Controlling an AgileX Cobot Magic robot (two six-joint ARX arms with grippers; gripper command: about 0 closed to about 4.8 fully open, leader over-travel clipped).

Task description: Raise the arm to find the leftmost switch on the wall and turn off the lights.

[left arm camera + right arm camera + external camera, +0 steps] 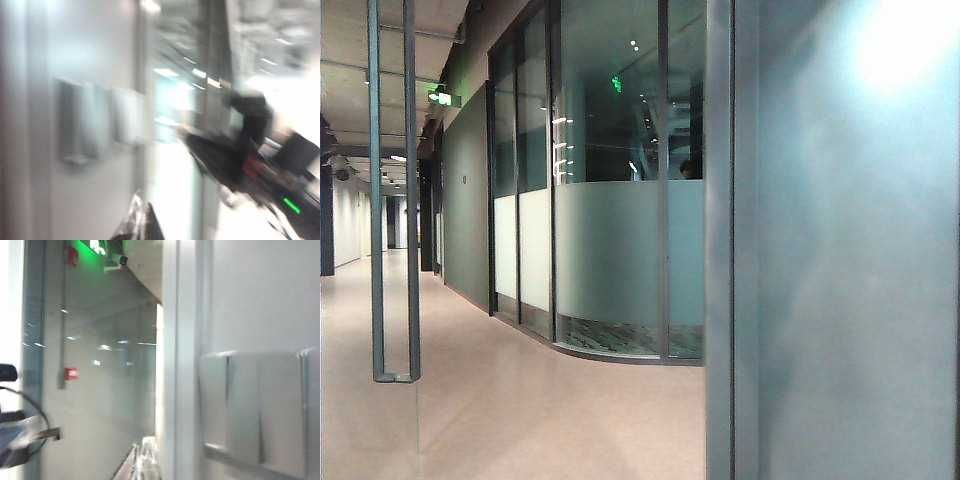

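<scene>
Smooth matte wall (260, 300) carries rectangular switch panel (252, 410); grippers closed.

The wall (860, 280) is a smooth, matt blue-grey panel, with a soft bright sheen near its upper part. Beside it stands a grey metal upright (720, 250) with a dull brushed look. Beyond the upright, the curved partition (620, 250) is glass, clear and reflective above, frosted and milky below, held in dark metal frames. The floor (520, 400) is smooth and slightly glossy, pale beige. On the wall, the switch plate (255, 410) looks like smooth satin plastic in light grey, with rockers of the same finish. The left claw (142, 225) and right claw (142, 460) show only as blurred tips, partly dark, partly clear and shiny.
</scene>
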